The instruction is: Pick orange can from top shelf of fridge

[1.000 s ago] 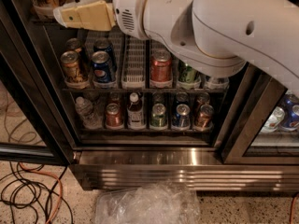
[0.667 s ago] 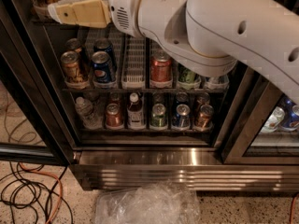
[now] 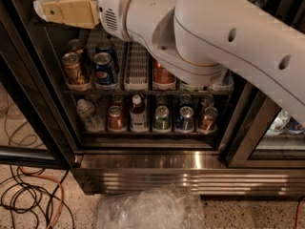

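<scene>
The tan, flat-sided gripper (image 3: 66, 12) reaches in at the upper left, level with the dark wire top shelf (image 3: 57, 26) and just over its front rail, with a pale whitish finger at its tip. Whether it is open or closed cannot be told from this angle, but it has hold of nothing.

The shiny coppery-orange aluminium can should stand on that shelf. The gripper and the bulky white arm (image 3: 214, 37) cover most of the shelf, so the can cannot be picked out.

On the rack below stand a duller gold-brown can (image 3: 76, 69), a blue can (image 3: 105, 67) and a red can (image 3: 163, 75), all inside the dark-framed glass-door fridge (image 3: 143, 162).

A full can would likely be moderately heavy, with a stiff but thin wall that dents under a hard squeeze. It would be smooth, and probably slick if chilled. The best hold seems to be across the mid-body, kept upright, with modest pressure.
</scene>
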Robot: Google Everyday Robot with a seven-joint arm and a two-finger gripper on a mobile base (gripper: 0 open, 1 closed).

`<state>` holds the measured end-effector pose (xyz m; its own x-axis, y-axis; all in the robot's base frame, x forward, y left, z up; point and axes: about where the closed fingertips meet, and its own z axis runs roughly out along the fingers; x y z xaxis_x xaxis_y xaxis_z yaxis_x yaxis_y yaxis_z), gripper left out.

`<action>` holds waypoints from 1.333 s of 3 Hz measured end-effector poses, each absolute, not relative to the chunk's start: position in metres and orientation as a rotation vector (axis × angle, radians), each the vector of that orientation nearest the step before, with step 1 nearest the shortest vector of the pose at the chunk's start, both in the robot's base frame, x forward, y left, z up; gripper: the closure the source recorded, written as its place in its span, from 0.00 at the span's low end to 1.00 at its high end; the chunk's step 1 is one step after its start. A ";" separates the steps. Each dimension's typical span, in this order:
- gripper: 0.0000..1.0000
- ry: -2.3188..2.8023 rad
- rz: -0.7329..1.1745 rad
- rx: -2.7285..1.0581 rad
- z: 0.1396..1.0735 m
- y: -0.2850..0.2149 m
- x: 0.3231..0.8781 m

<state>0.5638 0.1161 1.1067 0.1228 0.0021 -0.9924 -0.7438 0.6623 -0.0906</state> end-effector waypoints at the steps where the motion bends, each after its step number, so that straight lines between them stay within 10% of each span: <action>1: 0.00 1.352 0.621 -0.675 1.107 0.120 0.562; 4: 0.00 1.306 0.769 -0.781 1.109 0.166 0.543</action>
<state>0.5429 0.1662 1.1092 0.1040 0.0490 -0.9934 -0.8449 0.5313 -0.0623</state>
